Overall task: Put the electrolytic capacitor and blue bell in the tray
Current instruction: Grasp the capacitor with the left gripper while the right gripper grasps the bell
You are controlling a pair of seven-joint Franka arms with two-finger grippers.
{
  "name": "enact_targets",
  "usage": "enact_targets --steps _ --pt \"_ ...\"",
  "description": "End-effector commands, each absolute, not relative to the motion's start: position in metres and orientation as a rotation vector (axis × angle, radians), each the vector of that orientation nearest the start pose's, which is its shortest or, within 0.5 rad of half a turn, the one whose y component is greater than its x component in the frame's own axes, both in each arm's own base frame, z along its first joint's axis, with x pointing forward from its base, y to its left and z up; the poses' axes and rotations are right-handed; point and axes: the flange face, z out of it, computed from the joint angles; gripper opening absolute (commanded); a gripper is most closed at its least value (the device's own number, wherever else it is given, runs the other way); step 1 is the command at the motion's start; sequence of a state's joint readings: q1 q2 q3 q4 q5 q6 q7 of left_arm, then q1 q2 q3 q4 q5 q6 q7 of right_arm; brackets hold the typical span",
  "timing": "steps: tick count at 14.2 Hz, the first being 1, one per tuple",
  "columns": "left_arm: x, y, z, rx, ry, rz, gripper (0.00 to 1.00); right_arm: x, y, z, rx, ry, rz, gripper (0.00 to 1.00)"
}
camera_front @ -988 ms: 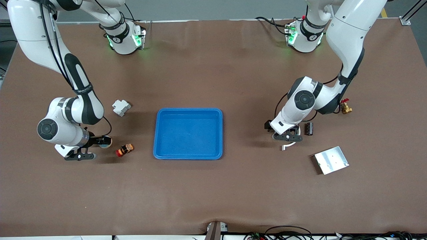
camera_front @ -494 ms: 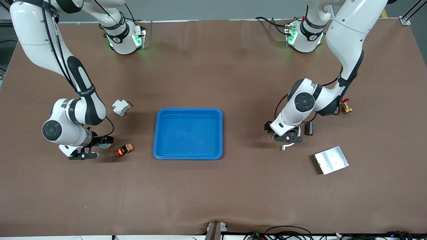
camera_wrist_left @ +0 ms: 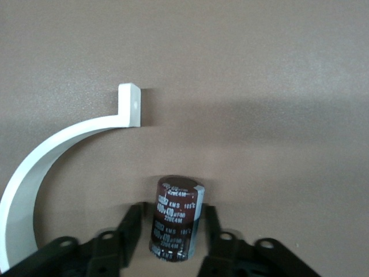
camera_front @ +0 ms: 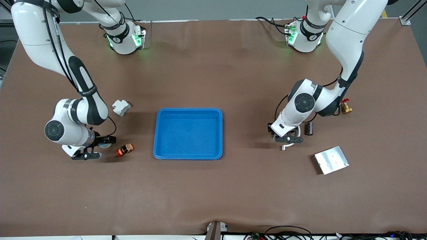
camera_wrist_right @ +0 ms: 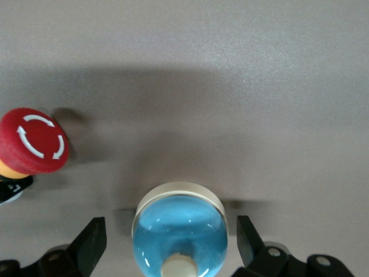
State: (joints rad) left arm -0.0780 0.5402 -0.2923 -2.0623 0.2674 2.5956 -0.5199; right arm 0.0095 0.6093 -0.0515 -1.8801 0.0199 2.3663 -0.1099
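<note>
The blue tray (camera_front: 187, 154) lies empty at the table's middle. The blue bell (camera_front: 106, 145) stands on the table toward the right arm's end, beside a red button. My right gripper (camera_front: 107, 142) is low around it. In the right wrist view the bell (camera_wrist_right: 180, 234) sits between the open fingers (camera_wrist_right: 92, 242), with gaps on both sides. The dark electrolytic capacitor (camera_front: 309, 128) lies toward the left arm's end. My left gripper (camera_front: 278, 131) is down at it. In the left wrist view the capacitor (camera_wrist_left: 176, 216) lies between the open fingers (camera_wrist_left: 124, 231), not clamped.
A red push button (camera_front: 124, 149) lies between the bell and the tray. A grey plastic part (camera_front: 120, 107) lies farther from the camera. A white curved bracket (camera_front: 287, 145), a silver metal plate (camera_front: 331, 160) and a brass valve (camera_front: 345, 107) lie round the capacitor.
Both hands have slid a little along the table, the right one onto the bell, the left one onto the capacitor. The bell and the capacitor have not moved.
</note>
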Motion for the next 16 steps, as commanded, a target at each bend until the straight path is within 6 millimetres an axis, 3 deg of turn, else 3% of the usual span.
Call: enact_targets --steps 1,5,8,10,12,14,16 --pt "0.554 -0.221 0.184 -3.153 -0.052 -0.074 0.0 0.62 -0.028 0.173 -3.128 -0.115 0.188 0.84" --pt "0.568 -0.219 0.206 -3.107 -0.295 -0.046 0.0 0.622 -0.022 0.185 -3.122 -0.126 0.224 0.53" --pt "0.584 -0.232 0.231 -3.009 -0.66 -0.002 0.0 0.632 -0.021 0.208 -3.114 -0.128 0.257 0.41" --pt "0.595 -0.243 0.241 -2.949 -0.956 -0.038 0.0 0.638 -0.01 0.227 -3.102 -0.149 0.281 0.39" --pt "0.598 -0.266 0.249 -2.936 -1.111 -0.033 0.0 0.64 0.014 0.247 -3.101 -0.199 0.266 0.37" --pt "0.592 -0.29 0.253 -2.884 -1.344 0.029 0.0 0.638 0.059 0.258 -3.104 -0.261 0.248 0.29" --pt "0.592 -0.314 0.261 -2.825 -1.518 0.024 0.0 0.632 0.101 0.259 -3.124 -0.17 0.265 0.26"
